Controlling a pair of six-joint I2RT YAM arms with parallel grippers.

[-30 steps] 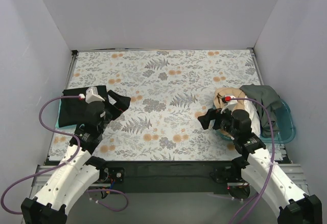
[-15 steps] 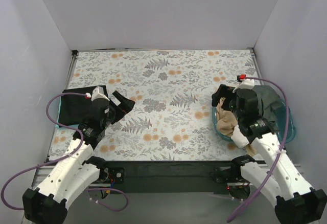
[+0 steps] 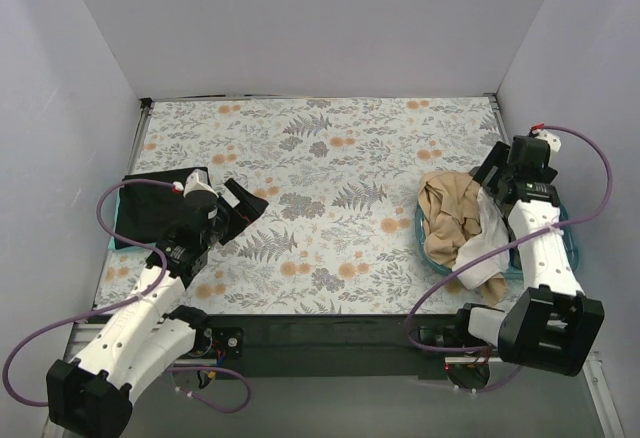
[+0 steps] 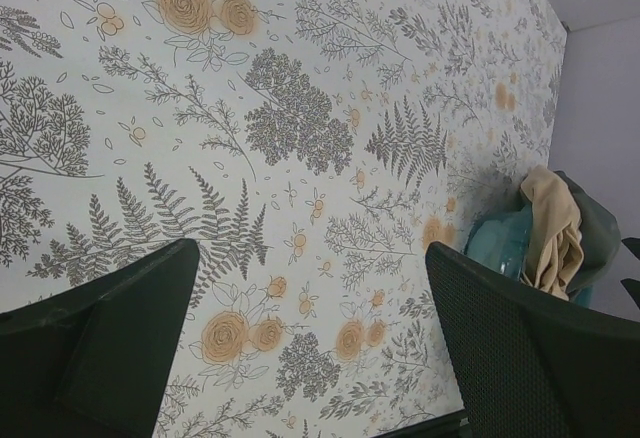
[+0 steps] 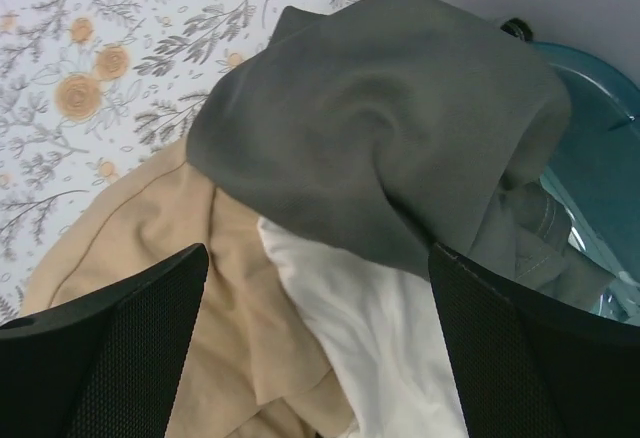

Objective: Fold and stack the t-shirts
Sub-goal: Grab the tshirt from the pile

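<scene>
A folded black t-shirt (image 3: 150, 206) lies at the table's left edge. My left gripper (image 3: 245, 210) is open and empty just right of it, above bare floral cloth (image 4: 310, 348). A tan t-shirt (image 3: 445, 213) and a white t-shirt (image 3: 487, 253) hang crumpled over the rim of the teal tub (image 3: 428, 255). My right gripper (image 3: 495, 180) is open and empty above the pile. In the right wrist view it (image 5: 315, 358) hovers over the dark grey t-shirt (image 5: 400, 128), which lies on the white t-shirt (image 5: 370, 338) and the tan t-shirt (image 5: 150, 288).
The teal tub (image 5: 600, 148) sits at the table's right edge, near the right wall. The floral table covering (image 3: 320, 158) spans the enclosure between white walls. From the left wrist view the tub (image 4: 500, 243) and the tan shirt (image 4: 555, 228) show far off.
My right gripper has swung from the table's middle-right back and to the right, over the tub. The tan shirt now lies uncovered on the tub's rim. The left arm has barely moved.
</scene>
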